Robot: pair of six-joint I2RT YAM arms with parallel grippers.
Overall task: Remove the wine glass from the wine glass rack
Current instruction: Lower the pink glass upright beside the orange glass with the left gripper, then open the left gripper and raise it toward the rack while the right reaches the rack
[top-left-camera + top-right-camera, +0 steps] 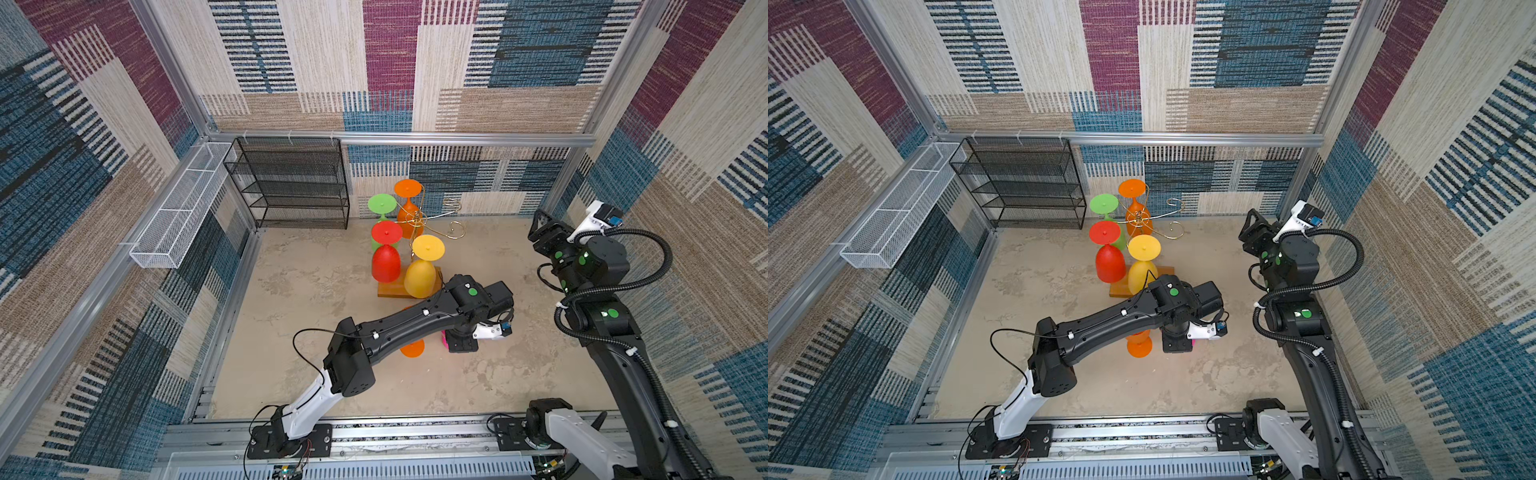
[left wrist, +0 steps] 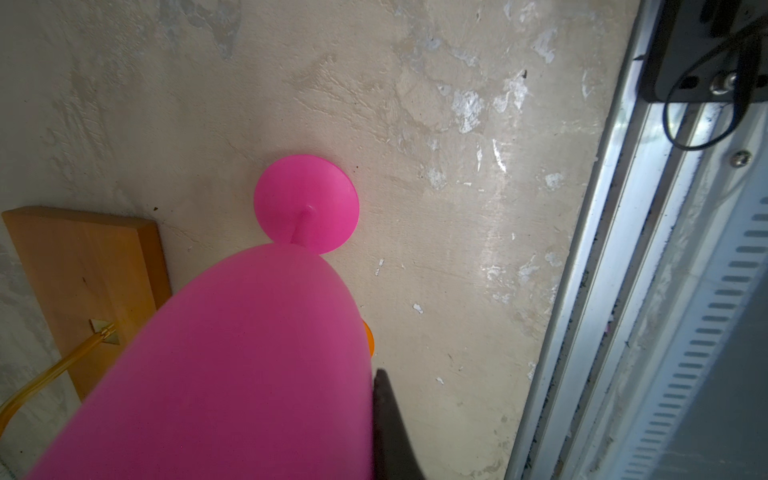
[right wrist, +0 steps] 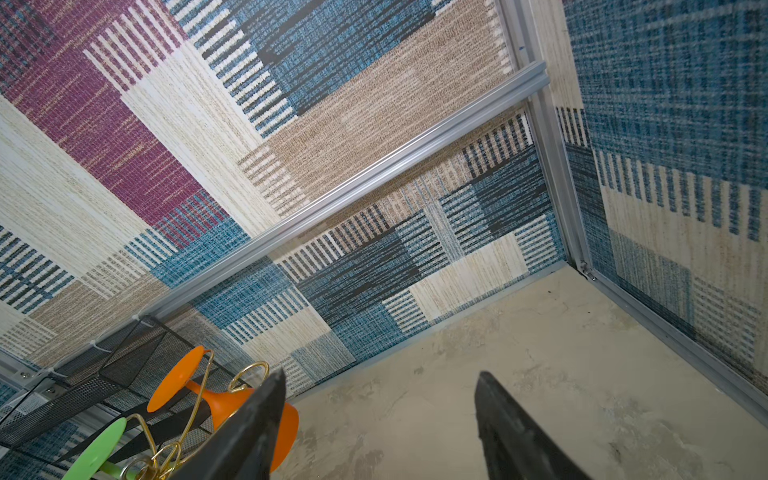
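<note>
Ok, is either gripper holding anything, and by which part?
Left gripper holds the pink plastic wine glass by its bowl; exact contact hidden. Right gripper open, empty.

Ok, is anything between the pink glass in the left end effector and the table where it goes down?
Nothing visible. The foot of the pink glass sits over bare table. The rack base lies off to one side, clear of the foot; the orange glass on the table stands close by, not underneath.
</note>
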